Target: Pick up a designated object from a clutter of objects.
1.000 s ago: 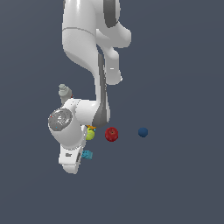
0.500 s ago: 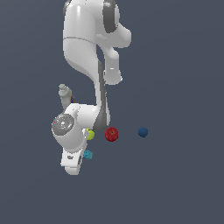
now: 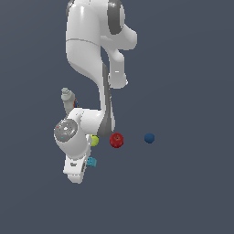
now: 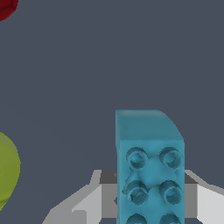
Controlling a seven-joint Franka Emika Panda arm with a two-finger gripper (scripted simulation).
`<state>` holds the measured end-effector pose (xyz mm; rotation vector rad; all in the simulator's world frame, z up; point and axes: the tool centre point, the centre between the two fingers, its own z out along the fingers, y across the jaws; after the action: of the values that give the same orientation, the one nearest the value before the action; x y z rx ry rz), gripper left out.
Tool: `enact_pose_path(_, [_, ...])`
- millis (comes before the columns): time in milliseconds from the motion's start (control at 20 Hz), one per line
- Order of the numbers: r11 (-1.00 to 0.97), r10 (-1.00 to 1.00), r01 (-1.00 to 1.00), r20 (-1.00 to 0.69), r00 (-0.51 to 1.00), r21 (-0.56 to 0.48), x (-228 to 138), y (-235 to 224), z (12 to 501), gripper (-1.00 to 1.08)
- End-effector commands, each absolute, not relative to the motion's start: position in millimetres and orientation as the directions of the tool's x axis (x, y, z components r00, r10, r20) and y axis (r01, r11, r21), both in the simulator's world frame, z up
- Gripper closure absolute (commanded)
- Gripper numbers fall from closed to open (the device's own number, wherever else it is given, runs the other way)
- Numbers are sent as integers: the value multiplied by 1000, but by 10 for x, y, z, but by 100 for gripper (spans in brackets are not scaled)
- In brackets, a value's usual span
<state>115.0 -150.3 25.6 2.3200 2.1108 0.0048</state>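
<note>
The teal studded brick fills the lower middle of the wrist view, lying on the grey floor between my two fingers. My gripper stands around it, with a white finger on one side and the other close on the opposite side; the jaws look closed against its long sides. In the exterior view the brick peeks out from under the lowered hand, and the gripper is mostly hidden by the hand.
A yellow-green ball lies right beside the hand and shows in the wrist view. A red apple and a dark blue ball lie toward the exterior view's right. A white bottle stands behind the arm.
The hand came down over the teal brick a second ago and has held still since. The brick has turned and shifted slightly; the other objects have not moved.
</note>
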Motion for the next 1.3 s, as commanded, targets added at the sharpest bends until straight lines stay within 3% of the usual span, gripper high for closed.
enact_pose_path(0, [-94,996,996,-1,94,6,1150,-1502,258,108])
enact_pose_path(500, [-94,996,996,-1,94,5,1160,-1589,671,108])
enact_pose_path(1250, [-93,996,996,0,93,3,1218,-1921,2246,108])
